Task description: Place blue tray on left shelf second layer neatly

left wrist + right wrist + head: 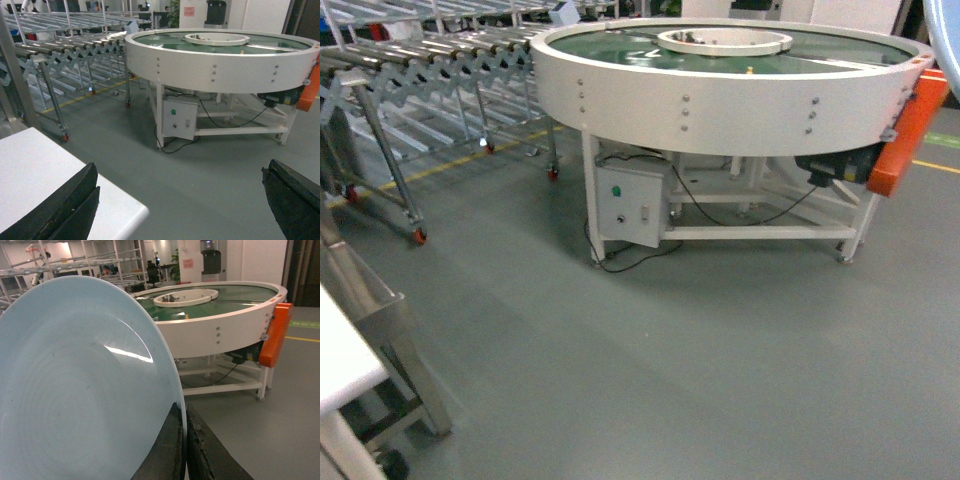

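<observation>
The blue tray (85, 390) fills the left half of the right wrist view, standing on edge with its pale glossy face toward the camera. My right gripper (184, 410) is shut on its rim, one dark finger on each side. A sliver of the tray (948, 40) shows at the top right edge of the head view; the gripper itself is outside that view. My left gripper (180, 175) is open and holds nothing, its left finger (75, 200) over a white tabletop corner (115, 210). The left shelf is out of view.
A round white conveyor table (720, 90) with an orange guard (910, 130) and a grey control box (632, 202) stands ahead on grey floor. Roller conveyors on castors (410, 70) run along the left. A steel frame (390, 330) under a white top is at near left.
</observation>
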Tool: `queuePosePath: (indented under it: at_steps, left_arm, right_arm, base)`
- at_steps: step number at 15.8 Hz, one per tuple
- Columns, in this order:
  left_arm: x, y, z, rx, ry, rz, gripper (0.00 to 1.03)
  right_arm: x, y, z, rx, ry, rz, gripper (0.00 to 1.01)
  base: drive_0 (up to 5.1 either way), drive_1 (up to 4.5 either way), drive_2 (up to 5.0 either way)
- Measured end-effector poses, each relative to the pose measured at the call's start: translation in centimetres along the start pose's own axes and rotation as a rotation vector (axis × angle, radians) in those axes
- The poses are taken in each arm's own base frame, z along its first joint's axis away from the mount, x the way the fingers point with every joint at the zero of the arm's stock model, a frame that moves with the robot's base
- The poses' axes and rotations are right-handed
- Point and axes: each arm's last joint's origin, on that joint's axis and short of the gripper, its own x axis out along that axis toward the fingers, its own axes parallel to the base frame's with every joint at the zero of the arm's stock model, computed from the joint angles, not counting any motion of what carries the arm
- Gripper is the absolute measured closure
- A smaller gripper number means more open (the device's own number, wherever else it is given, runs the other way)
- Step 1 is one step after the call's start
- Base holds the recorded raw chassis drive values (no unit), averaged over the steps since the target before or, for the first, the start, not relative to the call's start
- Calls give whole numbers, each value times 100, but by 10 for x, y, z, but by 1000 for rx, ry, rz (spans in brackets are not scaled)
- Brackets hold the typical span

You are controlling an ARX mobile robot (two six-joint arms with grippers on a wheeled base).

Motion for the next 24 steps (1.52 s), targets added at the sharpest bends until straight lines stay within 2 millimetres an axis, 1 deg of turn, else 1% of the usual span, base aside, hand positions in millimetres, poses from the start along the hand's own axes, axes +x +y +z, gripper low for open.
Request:
queuePosePath:
  at_steps: [11, 21, 24]
  left_arm:
    - [0, 0, 0, 0, -1, 0, 5]
    - [0, 0, 0, 0, 2, -2, 5]
    - [0, 0, 0, 0, 2, -2, 5]
  right_arm:
    - [0, 0, 0, 0, -3, 1, 99]
    - [0, 0, 0, 0, -2, 1, 99]
    - [0, 0, 0, 0, -1, 1, 99]
  base:
    - [320, -384, -384]
    - [-160, -160, -160]
    - [-180, 222, -582]
